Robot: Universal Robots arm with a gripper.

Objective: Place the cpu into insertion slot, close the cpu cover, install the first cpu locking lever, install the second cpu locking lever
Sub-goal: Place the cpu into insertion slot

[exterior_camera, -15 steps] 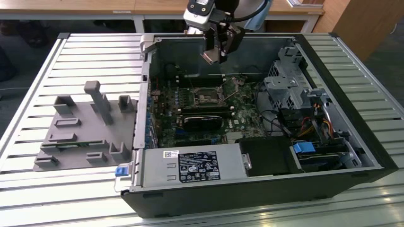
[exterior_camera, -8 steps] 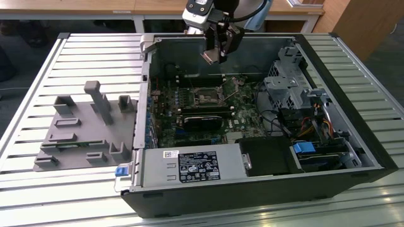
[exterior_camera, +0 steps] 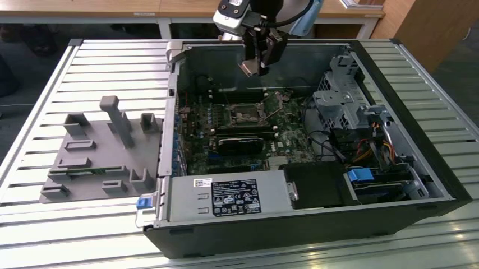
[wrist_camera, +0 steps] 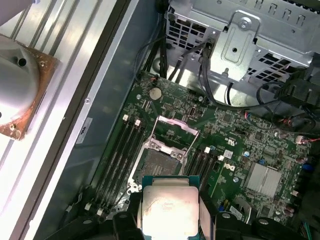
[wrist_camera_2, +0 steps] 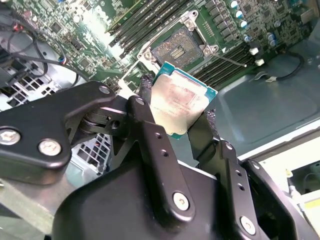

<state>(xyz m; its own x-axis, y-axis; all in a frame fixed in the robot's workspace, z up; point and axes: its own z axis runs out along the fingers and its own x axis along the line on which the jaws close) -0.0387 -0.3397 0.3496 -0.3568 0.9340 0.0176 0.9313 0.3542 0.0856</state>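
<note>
- Step 1 in hand: fingers (wrist_camera_2: 150, 131) clamped on cpu (wrist_camera: 168, 210) edges, chip up in air over motherboard (wrist_camera: 260, 140).
- Insertion slot (wrist_camera: 159, 165) empty, near below chip; cpu cover (wrist_camera: 176, 125) flipped up.
- Seating prob needs chip squared to slot, kept level.
- PC case (exterior_camera: 299, 224) on bench (exterior_camera: 112, 61): side open, board + PSU (exterior_camera: 224, 199) inside.

A bench (exterior_camera: 45, 101) of silvery metal slats carries the work, and pale glare lies bright along its near edge. Beyond its far edge stands a wood-topped desk (exterior_camera: 90, 7) on white legs (exterior_camera: 162, 27). Past the far corner on the exterior view's right rises a brown wooden panel (exterior_camera: 427, 28). Dark grey floor (exterior_camera: 30, 56) shows off the opposite side.
</note>
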